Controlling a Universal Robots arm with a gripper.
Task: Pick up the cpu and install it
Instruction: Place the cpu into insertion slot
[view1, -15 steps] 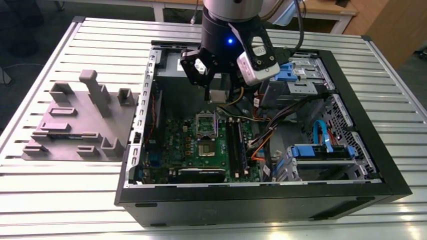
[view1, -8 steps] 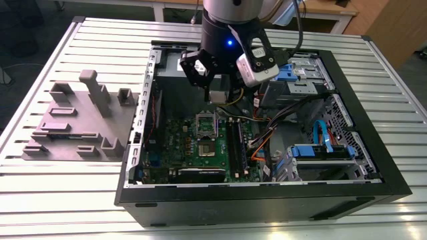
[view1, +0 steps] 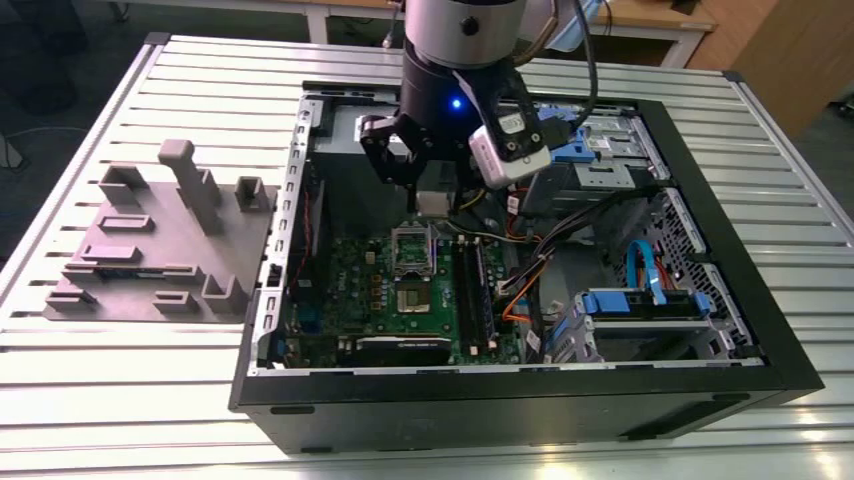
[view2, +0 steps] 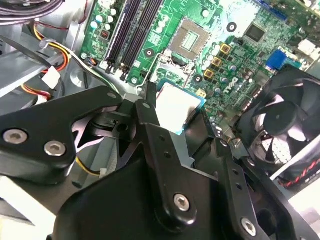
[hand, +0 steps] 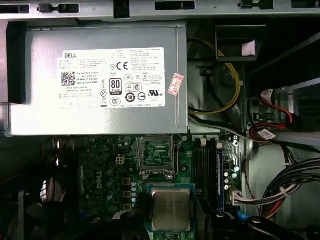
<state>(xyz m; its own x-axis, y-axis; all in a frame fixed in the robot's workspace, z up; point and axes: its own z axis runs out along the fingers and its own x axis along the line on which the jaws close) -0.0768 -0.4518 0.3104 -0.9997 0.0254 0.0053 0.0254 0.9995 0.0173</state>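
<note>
**Exterior view.** The gripper (view1: 430, 205) hangs inside the open computer case (view1: 534, 405), low over the green board (view1: 360, 270).

**Second wrist view.** The cpu (view2: 176, 106) is clamped edge to edge between the black fingers (view2: 146, 107). The bare socket (view2: 192, 35) lies ahead of the jaws on the board, apart from the chip. The chip is square, so it has no long axis. It has a pale silvery top and a teal-green rim.

**First wrist view.** The cpu (hand: 171, 210) is above the board, beside the memory slots (hand: 207, 165). It has a grey metal lid with a green border, and its edges run parallel to the slots.
</note>
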